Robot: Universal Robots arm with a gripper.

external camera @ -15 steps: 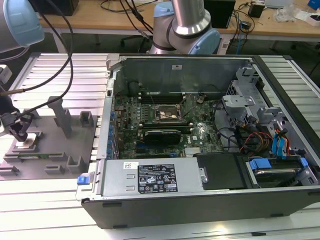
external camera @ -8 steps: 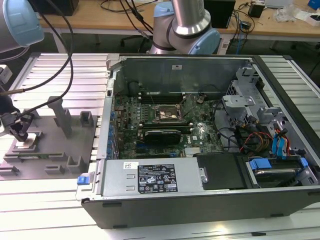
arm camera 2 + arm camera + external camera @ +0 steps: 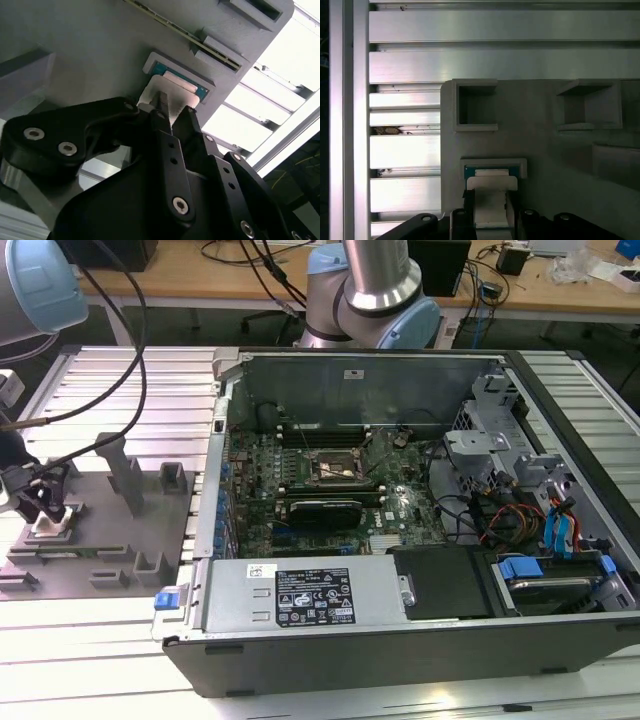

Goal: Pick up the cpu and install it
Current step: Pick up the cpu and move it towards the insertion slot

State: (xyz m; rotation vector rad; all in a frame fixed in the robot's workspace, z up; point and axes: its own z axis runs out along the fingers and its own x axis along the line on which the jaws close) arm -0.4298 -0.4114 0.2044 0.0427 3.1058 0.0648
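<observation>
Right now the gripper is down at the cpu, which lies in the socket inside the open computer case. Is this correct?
Not quite. The gripper is down at the cpu, but the cpu lies in a holder on the grey fixture plate, outside the open computer case, at the exterior view's left. The exterior view shows this.

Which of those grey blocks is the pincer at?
The low holder with the pale cpu, at the end of the grey plate on the exterior view's left; the pincer sits over it.

One cpu (image 3: 491, 200), one computer case (image 3: 400, 665).
</observation>
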